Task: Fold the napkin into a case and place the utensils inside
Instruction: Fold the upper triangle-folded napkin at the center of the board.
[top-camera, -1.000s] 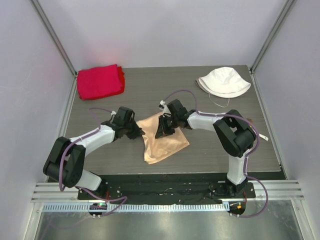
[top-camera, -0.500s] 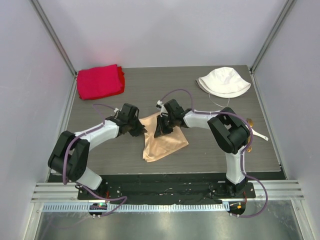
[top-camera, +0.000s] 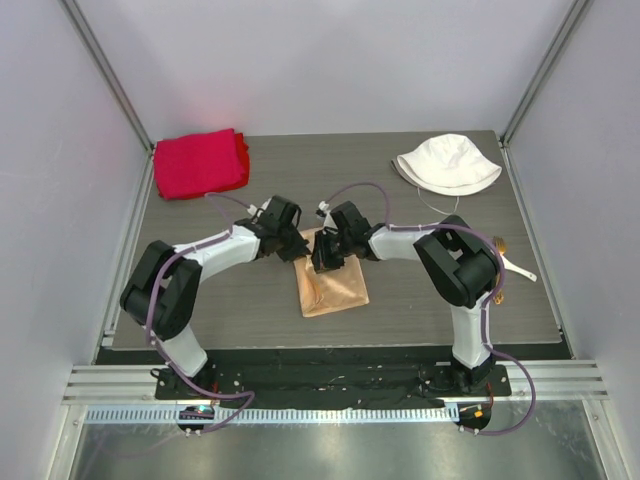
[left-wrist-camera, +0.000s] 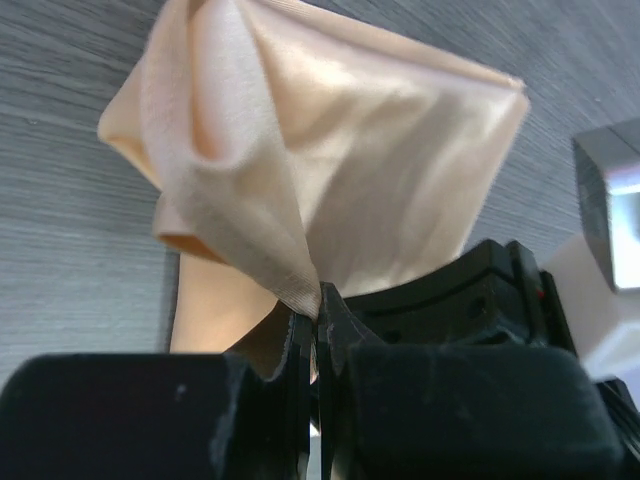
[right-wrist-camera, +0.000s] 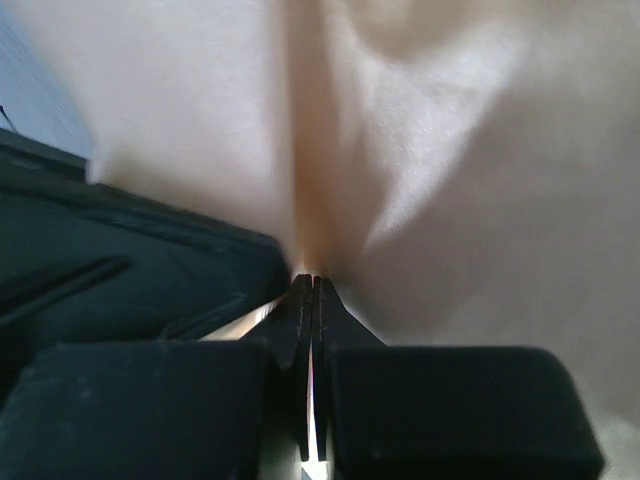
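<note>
- Since a second ago the left gripper (top-camera: 297, 247) has swung across the table (top-camera: 420, 300) towards the right gripper (top-camera: 320, 262). The two now sit just beside each other. The right one has hardly shifted.
- The napkin (top-camera: 333, 285) has drawn in with that move. It was a wide, slanted spread and is now a narrower folded strip, and its near end has moved to the right.
- The napkin lies at the middle of the table, its far end under both grippers and the rest flat on the wood-grain top.
- Its long axis runs from far to near, leaning slightly right at the near end, where it finishes in a blunt edge facing the arm bases.
- In the left wrist view, the left jaws are pressed together on a raised pleat of the peach cloth, which fans out beyond them in soft folds.
- In the right wrist view, the right jaws are likewise together, nipping a crease of the same cloth at their tips.
- A red cloth (top-camera: 200, 163) lies folded in the far left corner, well apart from the napkin.
- A white hat (top-camera: 447, 162) sits in the far right corner.
- The utensils (top-camera: 517, 266) lie near the right edge, just beyond the right arm's elbow, which stands between them and the napkin.
- Purple cables loop over both forearms close above the cloth.
</note>
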